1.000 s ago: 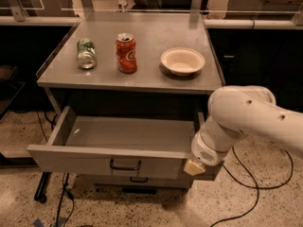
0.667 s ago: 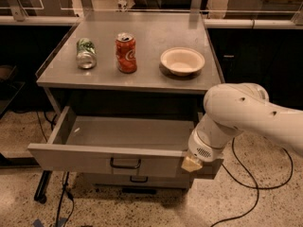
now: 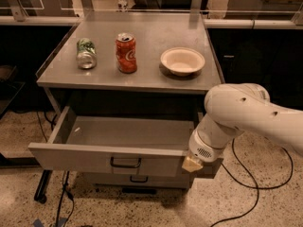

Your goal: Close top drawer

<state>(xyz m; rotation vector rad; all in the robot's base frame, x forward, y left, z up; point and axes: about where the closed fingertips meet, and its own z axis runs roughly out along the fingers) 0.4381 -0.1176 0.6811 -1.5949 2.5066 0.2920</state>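
Observation:
The top drawer (image 3: 85, 157) of the grey metal cabinet stands pulled far out and its tray is empty. Its flat front panel has a small dark loop handle (image 3: 125, 163) at the centre. My white arm (image 3: 236, 112) reaches in from the right. My gripper (image 3: 192, 164) is at the right end of the drawer's front panel, right up against it. Only its pale tip shows below the wrist.
On the cabinet top (image 3: 151, 79) lie a green can (image 3: 85, 53) on its side, an upright red can (image 3: 126, 53) and a pale bowl (image 3: 182, 61). A lower drawer (image 3: 138, 178) sits shut beneath. Black cables (image 3: 246, 183) run over the speckled floor at right and left.
My arm has shifted slightly to the left against the drawer's right end. The drawer front has hardly moved.

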